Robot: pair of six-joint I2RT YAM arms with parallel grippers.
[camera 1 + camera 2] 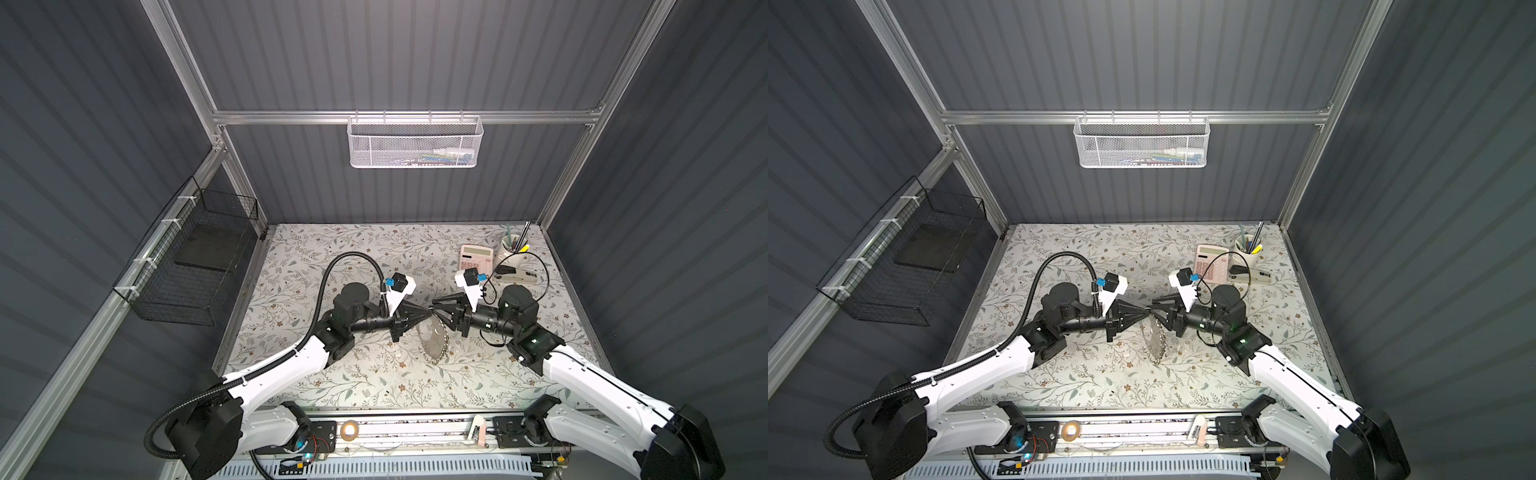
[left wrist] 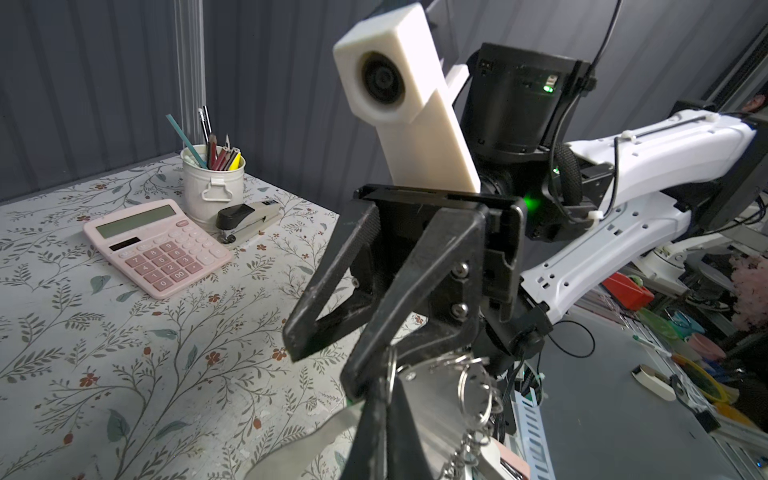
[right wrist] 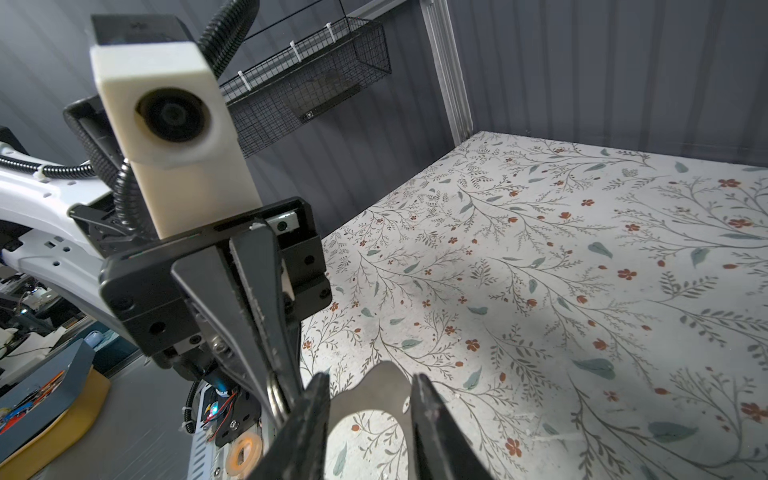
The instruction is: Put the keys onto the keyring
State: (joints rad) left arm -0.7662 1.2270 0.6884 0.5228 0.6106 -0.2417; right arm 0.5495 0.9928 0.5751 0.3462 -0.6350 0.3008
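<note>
Top views show the floral table with both grippers tip to tip above its middle. Left gripper has its fingers pressed together, pinching the keyring at its top. Right gripper stands partly spread, just right of that pinch. The keyring hangs below them, its silvery pieces dangling.

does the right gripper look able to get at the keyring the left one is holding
Probably yes: the left gripper pinches the keyring by its top, and the right gripper has its open jaws right beside it, with nothing between.

Pink calculator keys read 8, 9, 0, 00
</note>
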